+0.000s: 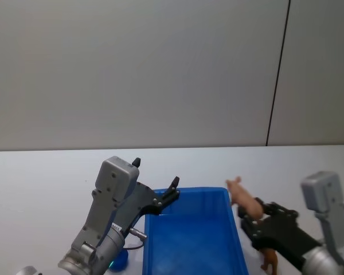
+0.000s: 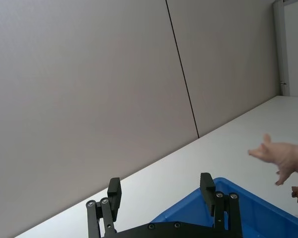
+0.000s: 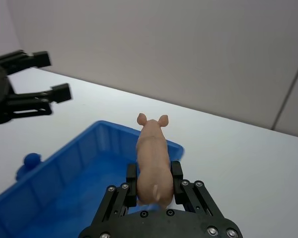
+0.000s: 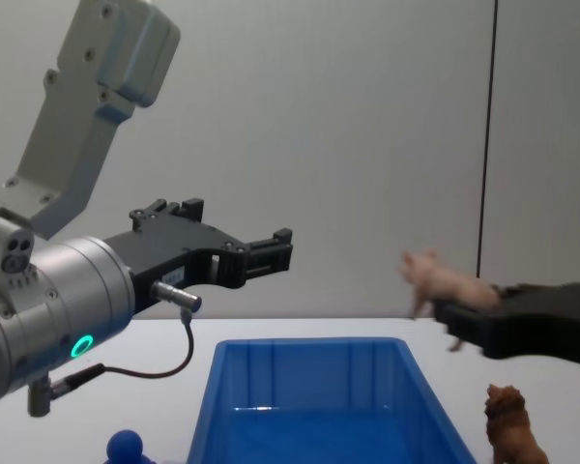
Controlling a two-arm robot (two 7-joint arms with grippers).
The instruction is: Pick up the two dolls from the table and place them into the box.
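The right pincer (image 3: 154, 174) is clenched on a pink pig figurine (image 3: 153, 156), gripping its hind end so the snout points away from the wrist. The pig is held in the air by the far right corner of the blue box (image 1: 236, 226); whether it hangs over the rim or just outside it is hard to tell. The left pincer (image 2: 160, 191) is released, its fingers spread and bare, raised above the box's far left corner. A brown shaggy figurine (image 4: 507, 427) stands on the table (image 1: 46, 183) just right of the box, its feet cut off by the chest view's lower edge and its body partly hidden by the right arm in the head view. A blue toy (image 4: 126, 447) sits on the table left of the box, with little more than its round top showing.
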